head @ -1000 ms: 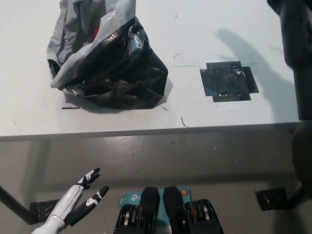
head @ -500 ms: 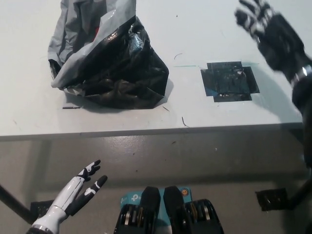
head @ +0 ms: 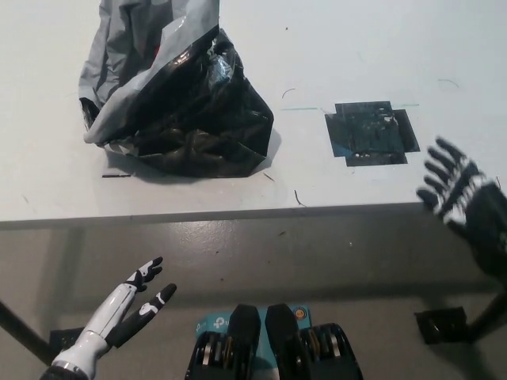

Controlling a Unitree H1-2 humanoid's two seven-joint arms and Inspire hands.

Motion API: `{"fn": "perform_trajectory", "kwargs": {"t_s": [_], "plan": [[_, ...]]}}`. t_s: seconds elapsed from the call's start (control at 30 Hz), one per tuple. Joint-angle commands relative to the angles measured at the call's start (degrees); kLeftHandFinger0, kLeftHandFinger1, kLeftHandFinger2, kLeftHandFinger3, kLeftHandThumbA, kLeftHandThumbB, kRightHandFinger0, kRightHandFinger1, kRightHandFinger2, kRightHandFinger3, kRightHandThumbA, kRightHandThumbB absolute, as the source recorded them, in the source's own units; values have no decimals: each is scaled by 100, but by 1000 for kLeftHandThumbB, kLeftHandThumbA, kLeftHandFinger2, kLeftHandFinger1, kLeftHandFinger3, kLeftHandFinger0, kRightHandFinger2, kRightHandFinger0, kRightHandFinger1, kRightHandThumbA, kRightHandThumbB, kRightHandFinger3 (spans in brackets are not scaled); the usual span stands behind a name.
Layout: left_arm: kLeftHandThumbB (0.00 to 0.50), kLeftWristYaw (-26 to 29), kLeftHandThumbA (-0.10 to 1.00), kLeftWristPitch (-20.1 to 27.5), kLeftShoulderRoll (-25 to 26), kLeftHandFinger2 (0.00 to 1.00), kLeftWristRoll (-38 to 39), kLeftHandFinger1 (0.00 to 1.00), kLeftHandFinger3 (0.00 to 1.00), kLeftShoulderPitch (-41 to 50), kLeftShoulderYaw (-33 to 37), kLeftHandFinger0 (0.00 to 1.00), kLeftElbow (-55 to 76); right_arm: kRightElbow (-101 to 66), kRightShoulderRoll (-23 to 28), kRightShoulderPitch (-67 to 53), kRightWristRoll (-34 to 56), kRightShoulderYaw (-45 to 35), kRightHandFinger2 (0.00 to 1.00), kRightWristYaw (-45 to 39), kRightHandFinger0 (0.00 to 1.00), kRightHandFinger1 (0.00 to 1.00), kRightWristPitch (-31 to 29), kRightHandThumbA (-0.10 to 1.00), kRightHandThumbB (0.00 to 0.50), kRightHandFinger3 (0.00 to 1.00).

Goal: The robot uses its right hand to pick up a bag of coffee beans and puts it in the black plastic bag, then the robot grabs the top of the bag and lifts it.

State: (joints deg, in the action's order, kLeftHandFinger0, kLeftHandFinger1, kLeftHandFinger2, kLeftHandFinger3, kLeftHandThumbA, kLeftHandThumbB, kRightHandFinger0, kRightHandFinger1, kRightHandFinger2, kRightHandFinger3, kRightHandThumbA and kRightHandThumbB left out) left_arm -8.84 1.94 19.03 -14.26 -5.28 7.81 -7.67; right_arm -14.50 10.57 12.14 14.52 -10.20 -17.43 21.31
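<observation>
Right hand [head: 458, 192] black with pale striping on the fingers, hovering at the right edge of the view over the near edge of the white table [head: 356, 47] — fingers spread wide and pointing up and left, holding nothing. Wrist and forearm running off toward the lower right corner. Well apart from the black plastic bag [head: 186, 111], with the patch of black tape [head: 371, 132] on the tabletop lying between them.

Left hand [head: 127, 305] white, with dark fingertips, resting low at the lower left, below the table edge and over the grey floor [head: 317, 253] — fingers apart and extended up and to the right, empty.

Black plastic bag slumped on the table toward the upper left, crumpled and glossy, its grey inner lining folded outward along the top and left side. A small spot of red visible in the open mouth near the top; cannot tell what it belongs to. No separate bag of coffee beans distinguishable on the tabletop. A few thin dark scuffs and short marks on the table near the bag and the tape patch.
</observation>
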Motion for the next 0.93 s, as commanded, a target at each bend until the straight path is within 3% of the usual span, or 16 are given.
{"fn": "perform_trajectory", "kwargs": {"t_s": [0.0, 0.07, 0.1, 0.2, 0.37, 0.47, 0.57, 0.67, 0.73, 0.9], "plan": [[130, -63, 910, 168, 185, 1000, 379, 1000, 1000, -35, -322, 1000, 334, -1824, -410, -1490, -1025, 580, 1000, -52, 1000, 1000, -2868, 1000, 345, 1000], [129, -57, 909, 215, 189, 1000, 380, 1000, 1000, 31, -325, 1000, 314, -1322, -450, -1553, -1346, 684, 1000, 81, 1000, 1000, -3188, 1000, 320, 1000], [132, -57, 913, 272, 206, 1000, 379, 1000, 1000, 114, -323, 1000, 301, -772, -490, -1600, -1576, 775, 1000, 234, 1000, 1000, -3419, 1000, 279, 1000], [146, -41, 921, 358, 201, 1000, 340, 1000, 1000, 238, -291, 1000, 272, 231, -626, -1567, -1933, 853, 1000, 622, 1000, 1000, -3789, 1000, 221, 1000], [170, 15, 932, 397, 103, 1000, 354, 1000, 1000, 420, -276, 1000, 233, 1608, -671, -1343, -1940, 984, 1000, 725, 1000, 1000, -4179, 1000, 224, 1000], [159, 51, 923, 421, 89, 1000, 342, 1000, 1000, 552, -288, 1000, 308, 1966, -602, -1359, -1877, 1049, 1000, 606, 1000, 1000, -4294, 1000, 152, 1000], [154, 81, 912, 460, 51, 1000, 335, 1000, 1000, 692, -277, 1000, 363, 2078, -527, -1471, -1854, 1068, 1000, 573, 1000, 1000, -4316, 1000, 196, 1000], [159, 79, 903, 510, 24, 1000, 328, 1000, 1000, 773, -244, 1000, 347, 2109, -475, -1580, -1850, 1086, 1000, 570, 1000, 1000, -4338, 1000, 187, 1000], [146, 60, 864, 582, 19, 1000, 344, 1000, 1000, 772, -224, 1000, 310, 2075, -464, -1602, -1852, 1123, 1000, 565, 1000, 1000, -4167, 1000, 242, 1000], [147, 89, 856, 521, -21, 1000, 291, 1000, 1000, 737, -211, 1000, 321, 2014, -418, -1549, -1837, 1177, 1000, 503, 1000, 1000, -3902, 1000, 279, 1000]]}}
